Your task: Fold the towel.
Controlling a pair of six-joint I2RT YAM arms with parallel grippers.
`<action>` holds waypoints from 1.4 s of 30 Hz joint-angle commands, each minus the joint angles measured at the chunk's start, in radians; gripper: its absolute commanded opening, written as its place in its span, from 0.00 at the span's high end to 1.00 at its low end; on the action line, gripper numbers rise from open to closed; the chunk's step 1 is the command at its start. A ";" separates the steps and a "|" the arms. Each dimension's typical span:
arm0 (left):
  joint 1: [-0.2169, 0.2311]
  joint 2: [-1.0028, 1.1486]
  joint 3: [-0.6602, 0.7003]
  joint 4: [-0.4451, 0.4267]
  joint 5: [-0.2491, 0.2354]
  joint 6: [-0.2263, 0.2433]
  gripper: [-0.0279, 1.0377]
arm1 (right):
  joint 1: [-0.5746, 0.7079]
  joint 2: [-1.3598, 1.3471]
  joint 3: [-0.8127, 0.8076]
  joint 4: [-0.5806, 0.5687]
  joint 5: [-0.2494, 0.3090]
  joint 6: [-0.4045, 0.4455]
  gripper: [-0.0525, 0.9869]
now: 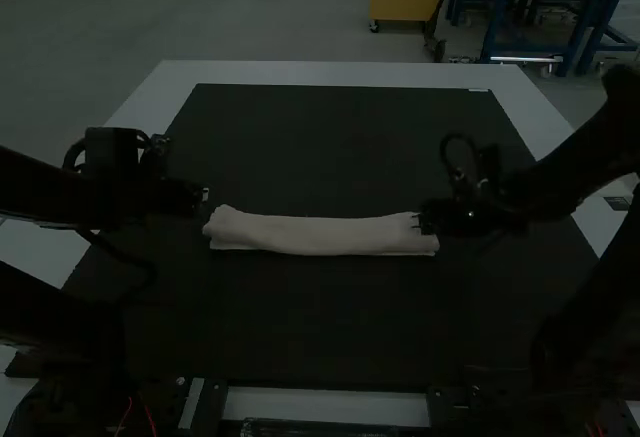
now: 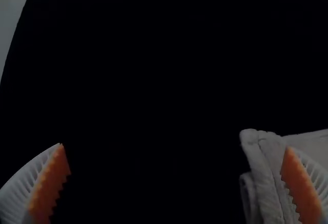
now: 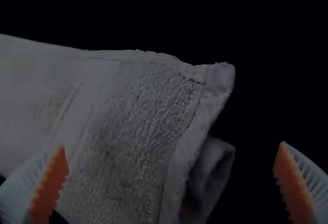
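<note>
The pale towel (image 1: 320, 235) lies folded in a long narrow strip across the middle of the table. My left gripper (image 1: 204, 195) is by the strip's left end, and my right gripper (image 1: 422, 223) is over its right end. In the left wrist view, my left gripper (image 2: 175, 170) stands open, one finger over the towel's edge (image 2: 269, 178). In the right wrist view, my right gripper (image 3: 170, 170) is open above the towel (image 3: 138, 131), whose layered end lies between the fingers, not gripped.
A dark mat (image 1: 320, 317) covers most of the white table (image 1: 330, 74). Dark arm bases and cables stand along the near edge, at both sides.
</note>
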 commanded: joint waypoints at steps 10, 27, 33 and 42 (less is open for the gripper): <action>0.001 -0.053 0.047 -0.019 -0.001 -0.017 0.07 | 0.050 0.103 0.008 0.078 0.032 0.002 0.08; -0.001 -0.059 0.045 0.002 0.003 -0.032 0.07 | -0.096 -0.019 0.044 -0.050 -0.073 -0.033 0.97; -0.001 -0.059 0.042 0.007 -0.004 -0.034 0.07 | -0.148 -0.119 0.083 -0.174 -0.132 -0.033 0.97; -0.001 -0.053 0.032 0.013 -0.011 -0.028 0.07 | 0.078 -0.111 0.116 -0.142 -0.142 0.110 0.97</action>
